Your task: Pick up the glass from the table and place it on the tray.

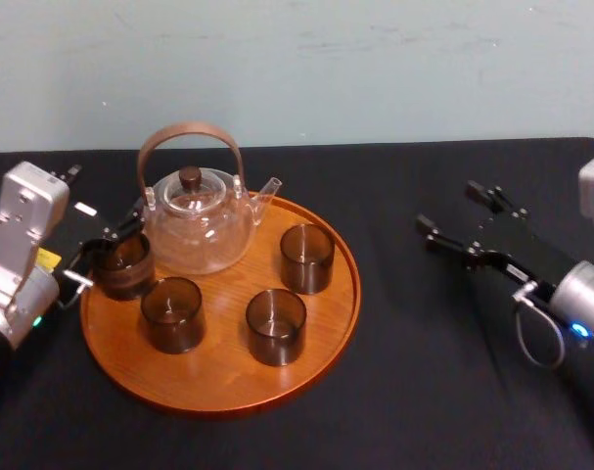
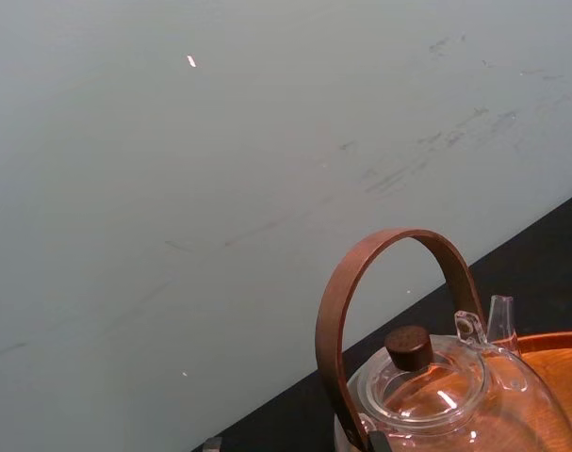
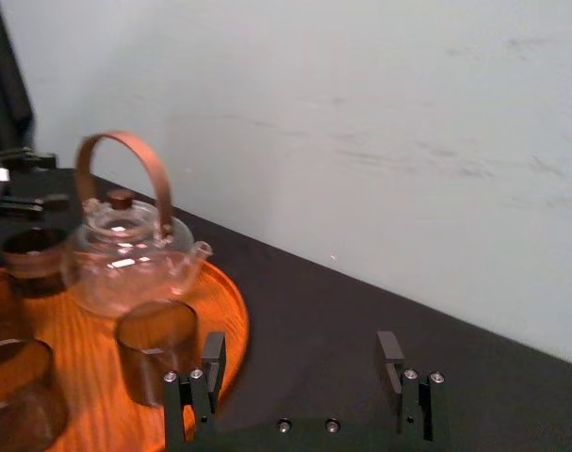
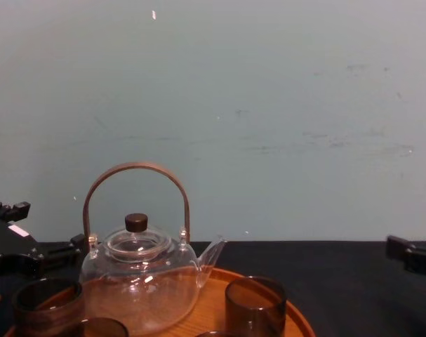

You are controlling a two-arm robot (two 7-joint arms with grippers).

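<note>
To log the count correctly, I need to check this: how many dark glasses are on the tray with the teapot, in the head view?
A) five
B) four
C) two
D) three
B: the tray holds four, the leftmost glass at the left claw, the front-left glass, the front glass and the right glass, beside the teapot; the right claw hangs open over the table, apart.

Plain pale grey-green wall (image 1: pixel 375 69) behind, no windows or furniture against it. Faint dark scuff streaks (image 4: pixel 325 147) and a few tiny bright specks (image 4: pixel 154 14) on it. Table (image 1: pixel 424 382) under black cloth, running back to the wall. Flat, even light.
</note>
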